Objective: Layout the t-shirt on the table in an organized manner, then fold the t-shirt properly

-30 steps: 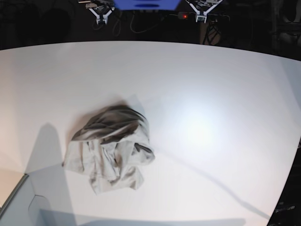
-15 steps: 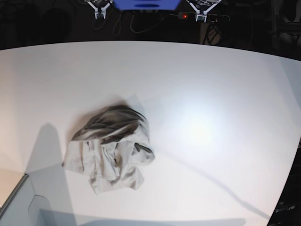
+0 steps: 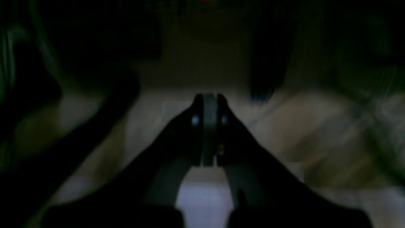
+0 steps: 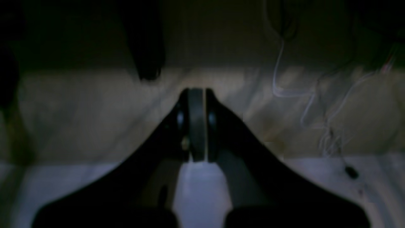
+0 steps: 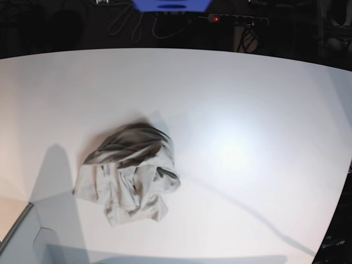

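Note:
The t-shirt [image 5: 129, 173] lies crumpled in a grey-beige heap on the white table [image 5: 247, 99], left of centre and towards the front. Neither gripper shows in the base view. In the dim left wrist view my left gripper [image 3: 208, 98] is shut with its pads pressed together and nothing between them. The right wrist view shows my right gripper [image 4: 196, 92] shut and empty as well. Both wrist views look at a dark, blurred area, and the shirt does not appear in them.
Beyond the table's far edge are a blue housing [image 5: 170, 5], a power strip with a red light [image 5: 217, 18] and dark cables. A flat panel corner [image 5: 14, 223] sits at the front left. Thin pale cables [image 4: 329, 126] hang in the right wrist view.
Both grippers, visible at the top edge of the base view earlier, have drawn back out of that view. The t-shirt has not moved.

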`<state>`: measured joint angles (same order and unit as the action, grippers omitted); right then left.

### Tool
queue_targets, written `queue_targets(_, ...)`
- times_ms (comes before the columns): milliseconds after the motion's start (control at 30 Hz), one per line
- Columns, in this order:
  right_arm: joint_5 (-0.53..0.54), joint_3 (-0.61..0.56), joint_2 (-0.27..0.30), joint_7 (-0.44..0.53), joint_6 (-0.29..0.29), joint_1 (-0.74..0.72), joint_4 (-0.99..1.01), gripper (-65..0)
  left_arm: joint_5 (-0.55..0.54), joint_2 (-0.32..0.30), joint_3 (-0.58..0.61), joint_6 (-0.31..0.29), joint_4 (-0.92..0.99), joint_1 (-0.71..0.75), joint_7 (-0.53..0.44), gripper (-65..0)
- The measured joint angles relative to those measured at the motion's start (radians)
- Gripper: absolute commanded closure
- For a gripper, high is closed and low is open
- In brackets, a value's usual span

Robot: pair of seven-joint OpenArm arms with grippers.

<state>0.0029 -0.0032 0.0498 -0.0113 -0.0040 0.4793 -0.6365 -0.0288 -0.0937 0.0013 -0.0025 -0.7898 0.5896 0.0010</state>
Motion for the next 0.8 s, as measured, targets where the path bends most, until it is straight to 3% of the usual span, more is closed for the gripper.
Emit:
queue_targets(233,-0.003,0.004,0.023,-0.014,0.004,0.295,-0.521,0.0,-0.001,-0.047,-0.001,-0.002,-0.533,0.274,0.012,0.0)
queue_targets(433,0.001,0.009,0.065,-0.009,0.008,0.455,-0.951,0.0,-0.002,-0.053,-0.093,0.000,-0.845,0.341,0.016,0.0)
queue_targets(700,0.002,0.091,0.063,-0.021,0.007,0.476,-1.288,0.0,-0.003,-0.050,-0.137,-0.002,-1.133,0.345,0.023,-0.4)
queue_targets(800,0.002,0.089,0.063,-0.015,0.008,0.412,-1.321,0.0,0.000,-0.048,-0.135,-0.005,-1.160,0.257,0.025,-7.9)
